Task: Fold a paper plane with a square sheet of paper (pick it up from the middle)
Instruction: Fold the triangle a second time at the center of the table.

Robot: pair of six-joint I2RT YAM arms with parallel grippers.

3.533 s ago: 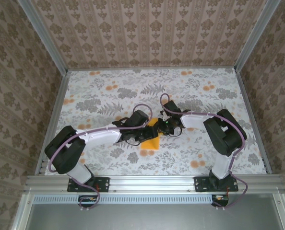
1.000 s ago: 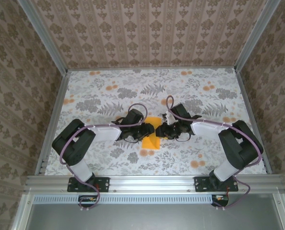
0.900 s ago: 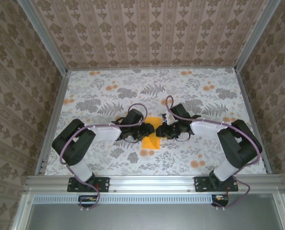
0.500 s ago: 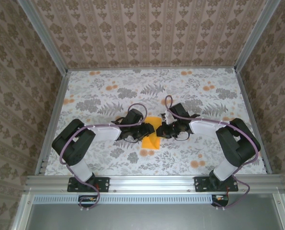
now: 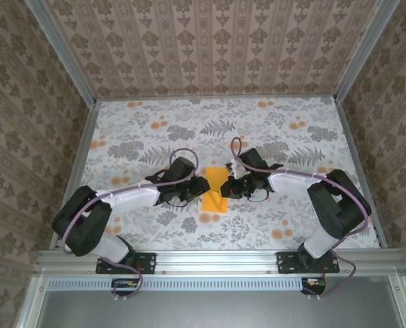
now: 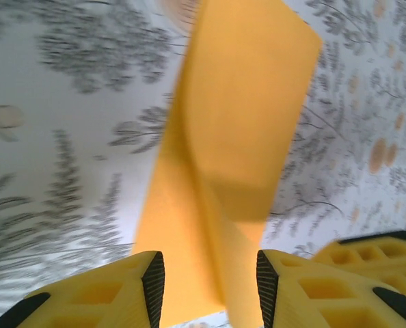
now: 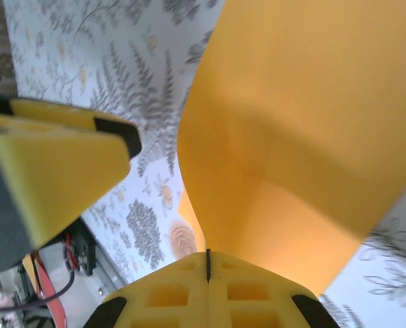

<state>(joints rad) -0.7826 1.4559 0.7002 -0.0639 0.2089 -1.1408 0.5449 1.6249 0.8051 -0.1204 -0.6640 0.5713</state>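
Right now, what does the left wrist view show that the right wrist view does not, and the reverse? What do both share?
The left wrist view adds the left end effector seen from its own camera. Its fingers stand apart, the folded sheet of paper runs between them, and a crease shows along the sheet.

The right wrist view adds the right end effector shut on one edge of the sheet, which bends away from the grip. A yellow finger of the left end effector stands beside it.

Both share the orange-yellow sheet over the leaf-printed table cover.
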